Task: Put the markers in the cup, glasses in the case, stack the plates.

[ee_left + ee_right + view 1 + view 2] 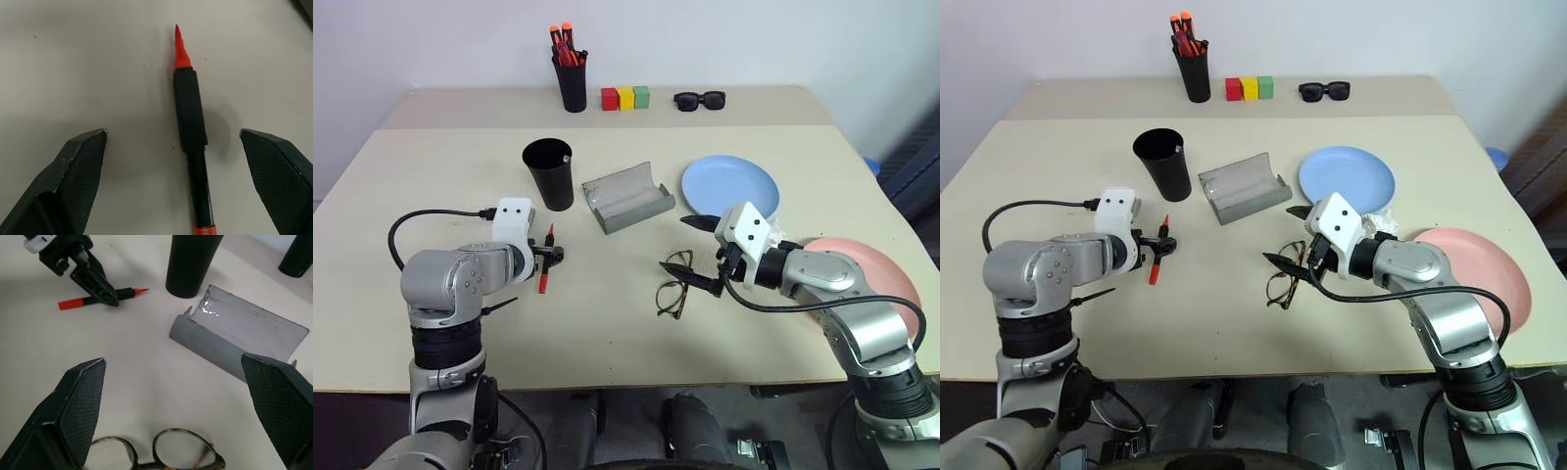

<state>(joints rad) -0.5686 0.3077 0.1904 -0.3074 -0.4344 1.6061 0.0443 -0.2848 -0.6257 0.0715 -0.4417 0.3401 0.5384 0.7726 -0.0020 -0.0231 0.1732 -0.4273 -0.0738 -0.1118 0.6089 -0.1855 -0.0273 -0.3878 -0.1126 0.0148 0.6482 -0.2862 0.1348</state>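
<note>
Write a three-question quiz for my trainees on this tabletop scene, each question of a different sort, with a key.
1. True or false: the marker already stands in the cup.
2. Which thing lies nearest the right pincer? A) the sunglasses B) the glasses C) the blocks
3. Fill the gap: the grey case lies ______, between the cup and the blue plate.

Key
1. False: it lies flat on the table, between the fingers of the open left pincer.
2. B
3. open
</note>
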